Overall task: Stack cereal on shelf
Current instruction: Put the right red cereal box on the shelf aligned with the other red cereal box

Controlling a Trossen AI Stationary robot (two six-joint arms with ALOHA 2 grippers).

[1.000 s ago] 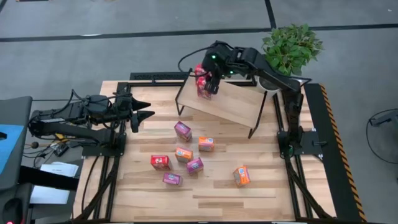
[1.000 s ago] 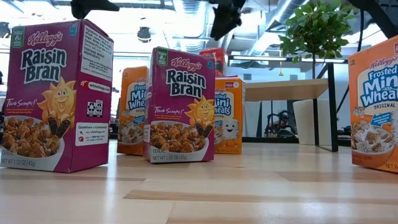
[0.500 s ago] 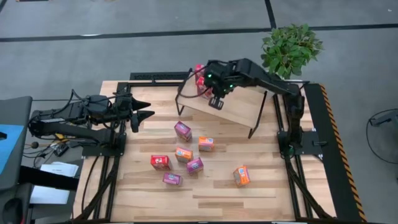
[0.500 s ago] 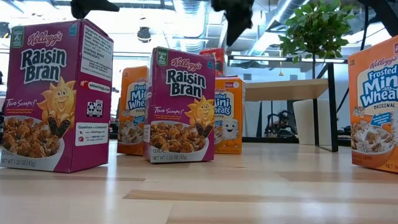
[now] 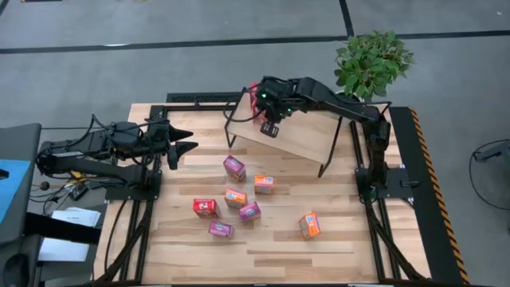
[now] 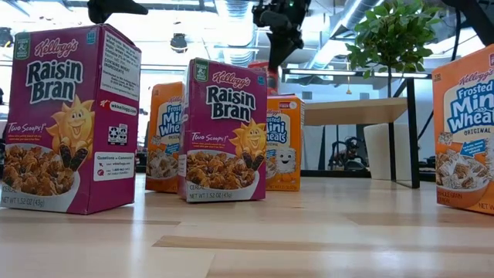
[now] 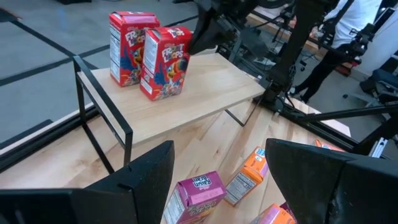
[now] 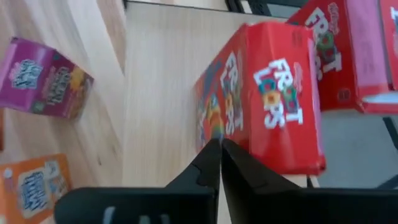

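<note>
While upright on the shelf [image 7: 205, 93], two glossy red cereal boxes [image 7: 165, 62], right hand [image 8: 219, 155] clenched, empty

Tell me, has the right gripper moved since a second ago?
Yes. In the high view the right gripper has lowered toward the shelf and now sits beside the red boxes.

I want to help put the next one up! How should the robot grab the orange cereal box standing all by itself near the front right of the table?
Probably from straight above: the orange box stands apart from the other boxes, with bare table around it. Pinching its two broad faces near the top edge looks best, since its thin dimension suits the jaws.
</note>
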